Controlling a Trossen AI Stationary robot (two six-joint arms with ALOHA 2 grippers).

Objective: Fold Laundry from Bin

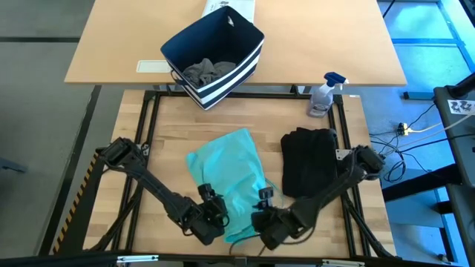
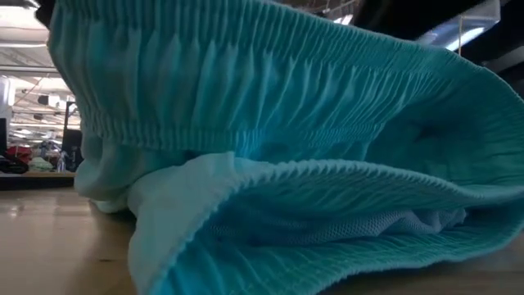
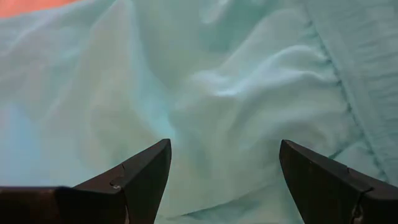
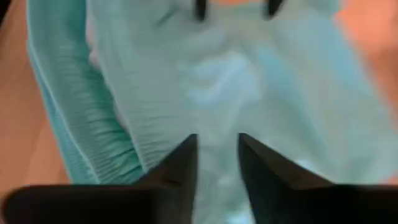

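Over the wooden table (image 1: 171,141) the right gripper (image 4: 216,163) narrows in the air above the teal shorts (image 1: 226,172) while the left gripper (image 3: 224,177) stands wide open and empty, so I judge a thin pinch may slip.

You're in a robotics lab or workshop: a black metal frame (image 1: 152,133) rims the plywood worktable (image 1: 171,141), cables (image 1: 415,130) trail at three o'clock, and industrial ceiling lights (image 2: 24,61) hang beyond.

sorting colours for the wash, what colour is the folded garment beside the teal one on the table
Black: the folded black garment lies on the wooden table, clearest in the high view.
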